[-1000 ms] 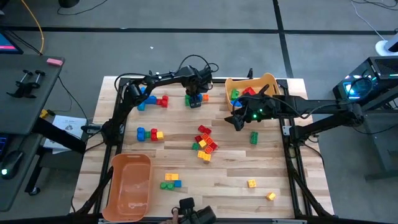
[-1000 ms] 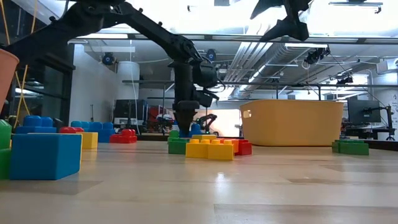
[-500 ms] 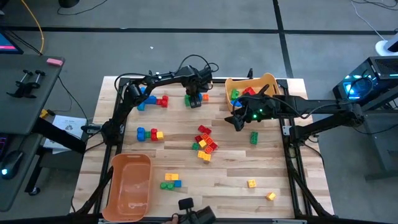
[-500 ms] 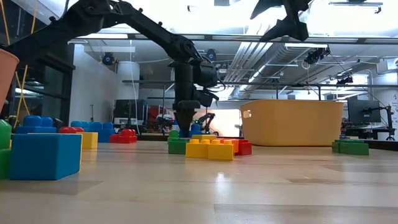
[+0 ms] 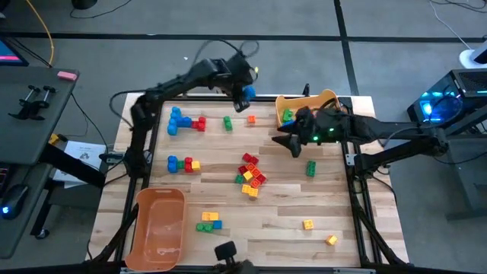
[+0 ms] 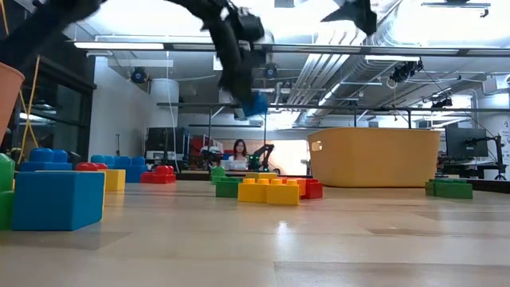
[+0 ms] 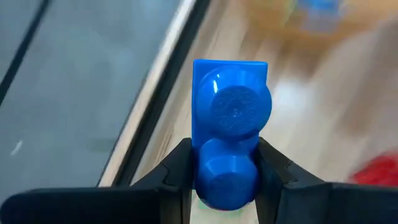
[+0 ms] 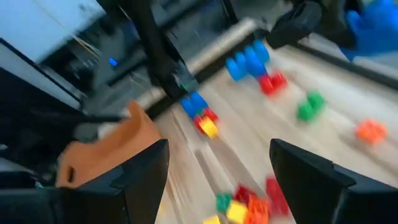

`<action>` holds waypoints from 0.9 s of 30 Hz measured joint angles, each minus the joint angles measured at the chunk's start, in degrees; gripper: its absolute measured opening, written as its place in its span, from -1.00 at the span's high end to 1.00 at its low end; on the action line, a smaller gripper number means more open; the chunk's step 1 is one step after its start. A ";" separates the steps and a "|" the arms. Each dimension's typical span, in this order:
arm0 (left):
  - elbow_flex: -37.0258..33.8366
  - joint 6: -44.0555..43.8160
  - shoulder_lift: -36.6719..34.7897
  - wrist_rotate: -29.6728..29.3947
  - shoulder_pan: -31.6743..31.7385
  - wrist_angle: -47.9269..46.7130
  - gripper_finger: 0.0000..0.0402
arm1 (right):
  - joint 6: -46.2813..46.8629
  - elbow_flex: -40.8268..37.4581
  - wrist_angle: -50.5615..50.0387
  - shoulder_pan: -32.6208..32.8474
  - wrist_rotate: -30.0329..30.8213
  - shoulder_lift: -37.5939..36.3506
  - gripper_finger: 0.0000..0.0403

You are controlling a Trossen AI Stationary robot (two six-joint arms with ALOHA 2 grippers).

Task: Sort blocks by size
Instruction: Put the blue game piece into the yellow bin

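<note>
Blue block (image 7: pixel 229 134) sits pinched in the left claw (image 5: pixel 245 93), lifted clear of the tabletop (image 5: pixel 274 213), with the yellow bin (image 5: pixel 329 99) just beyond to its right, while the right claw (image 5: pixel 288 141) hangs open beside that bin.

A blue plastic studded oblong brick (image 7: pixel 229 124) with two round studs is up off the table, near the top centre of the high view (image 5: pixel 247 93). In the high view the other plastic studded bricks lie scattered over the wooden top: a blue-and-red group (image 5: pixel 185 122) at upper left, a small green brick (image 5: pixel 227 122) and a small orange cube (image 5: pixel 251 119) beside it, a blue-red-yellow row (image 5: pixel 182 164) at centre left, a mixed red, yellow and green pile (image 5: pixel 249 174) in the middle, a green brick (image 5: pixel 310 168) to its right, a green-yellow-blue cluster (image 5: pixel 208 221) at lower centre, and two yellow cubes (image 5: pixel 308 224) at lower right.
</note>
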 joint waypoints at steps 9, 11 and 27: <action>-6.46 -8.72 -2.26 7.44 -4.89 29.11 0.58 | -6.14 0.00 13.04 -0.72 0.99 -9.51 -0.37; -6.94 -10.52 -0.15 7.68 -6.51 33.60 0.58 | -7.05 0.00 14.43 -0.72 1.61 -11.21 -0.37; -7.11 -12.99 12.74 -1.15 -11.55 52.87 -0.25 | -6.00 0.00 13.59 -0.67 5.00 -12.02 -0.37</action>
